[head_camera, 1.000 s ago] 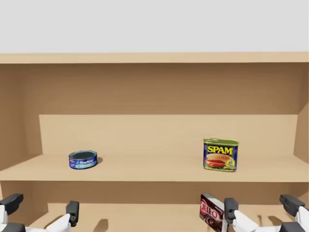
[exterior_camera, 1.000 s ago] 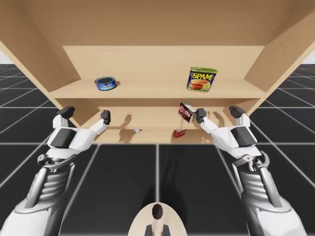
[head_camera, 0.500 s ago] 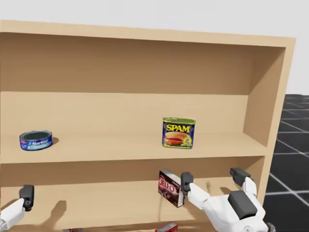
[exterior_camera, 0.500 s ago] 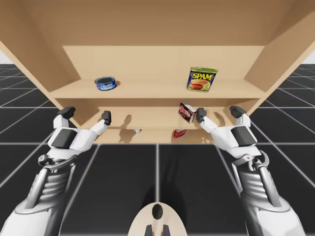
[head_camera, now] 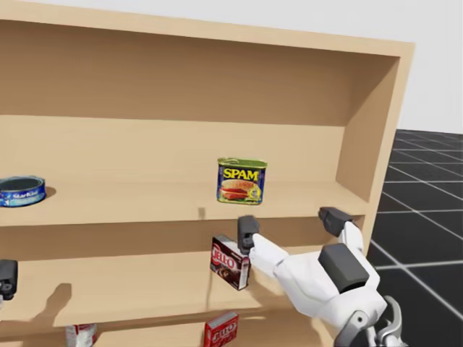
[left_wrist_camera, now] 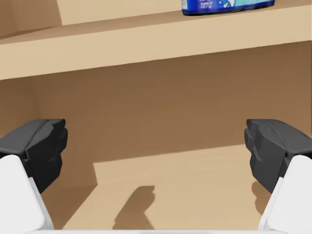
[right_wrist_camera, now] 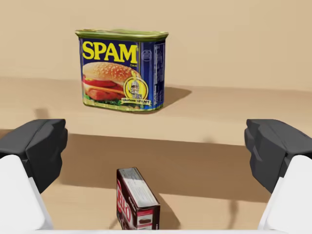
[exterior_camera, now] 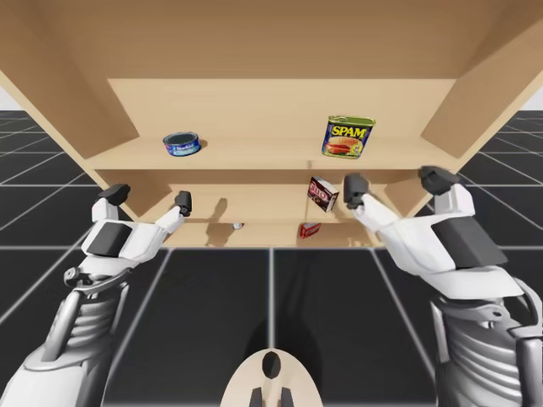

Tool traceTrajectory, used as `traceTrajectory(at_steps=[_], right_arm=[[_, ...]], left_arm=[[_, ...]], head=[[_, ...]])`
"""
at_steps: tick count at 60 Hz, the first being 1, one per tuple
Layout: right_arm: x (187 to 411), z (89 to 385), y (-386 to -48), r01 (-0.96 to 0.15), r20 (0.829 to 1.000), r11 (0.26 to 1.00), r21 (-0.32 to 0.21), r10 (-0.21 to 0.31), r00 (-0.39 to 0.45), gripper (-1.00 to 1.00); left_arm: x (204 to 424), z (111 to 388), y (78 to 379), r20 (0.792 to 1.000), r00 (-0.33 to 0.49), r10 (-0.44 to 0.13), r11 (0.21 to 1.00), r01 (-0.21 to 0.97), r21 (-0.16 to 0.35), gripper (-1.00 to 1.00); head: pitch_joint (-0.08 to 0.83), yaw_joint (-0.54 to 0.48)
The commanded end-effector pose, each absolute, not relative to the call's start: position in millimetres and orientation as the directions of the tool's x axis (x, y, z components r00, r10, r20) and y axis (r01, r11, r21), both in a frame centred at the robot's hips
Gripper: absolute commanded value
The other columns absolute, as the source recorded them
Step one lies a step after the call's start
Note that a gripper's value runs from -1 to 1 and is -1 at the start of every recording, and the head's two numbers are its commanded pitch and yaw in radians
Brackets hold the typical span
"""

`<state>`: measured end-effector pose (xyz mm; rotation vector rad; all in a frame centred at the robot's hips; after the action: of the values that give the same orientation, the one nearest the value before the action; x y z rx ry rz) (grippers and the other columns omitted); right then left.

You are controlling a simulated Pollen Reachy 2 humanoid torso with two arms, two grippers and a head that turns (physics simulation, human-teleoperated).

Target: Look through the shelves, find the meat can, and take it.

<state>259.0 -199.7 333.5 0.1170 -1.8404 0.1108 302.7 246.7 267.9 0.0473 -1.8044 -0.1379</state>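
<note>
Meat can (right_wrist_camera: pixel 122 70) now faces my right gripper (exterior_camera: pixel 394 183), raised since a moment ago, fingers spread; my head looks further right; left gripper (exterior_camera: pixel 147 197) spread, idle; the approach looks under way.

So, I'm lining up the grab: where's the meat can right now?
In the high view the meat can stands upright on the upper shelf, right of centre, above the dark red box and ahead of my open right claw.

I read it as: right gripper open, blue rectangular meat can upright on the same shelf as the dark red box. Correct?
Not quite. The blue rectangular meat can stands upright one shelf above the dark red box, as the right wrist view shows. The right gripper is open.
</note>
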Motion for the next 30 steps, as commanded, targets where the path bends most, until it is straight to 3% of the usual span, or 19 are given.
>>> traceTrajectory(at_steps=[1, 13, 22, 30], right_arm=[[246.6, 375.0, -182.9, -0.170, 0.960, 0.985, 0.001, -0.049, -0.275, -1.00], [273.4, 392.8, -166.9, -0.182, 0.975, 0.983, 0.036, -0.074, -0.209, -1.00], [299.2, 387.7, -154.4, -0.177, 0.986, 0.981, 0.075, -0.100, -0.137, -1.00], [316.8, 380.3, -144.2, -0.146, 0.993, 0.986, 0.075, -0.087, -0.080, -1.00]], left_arm=[[302.6, 268.0, 247.4, 0.967, -0.234, -0.105, 0.992, 0.041, 0.117, -1.00], [302.4, 268.2, 248.6, 0.968, -0.226, -0.105, 0.992, 0.041, 0.118, -1.00], [302.4, 268.1, 249.0, 0.970, -0.221, -0.105, 0.992, 0.041, 0.117, -1.00], [302.3, 268.7, 249.5, 0.970, -0.221, -0.102, 0.993, 0.042, 0.114, -1.00]], head=[[0.155, -0.23], [0.162, -0.24], [0.165, -0.24], [0.169, -0.24]])
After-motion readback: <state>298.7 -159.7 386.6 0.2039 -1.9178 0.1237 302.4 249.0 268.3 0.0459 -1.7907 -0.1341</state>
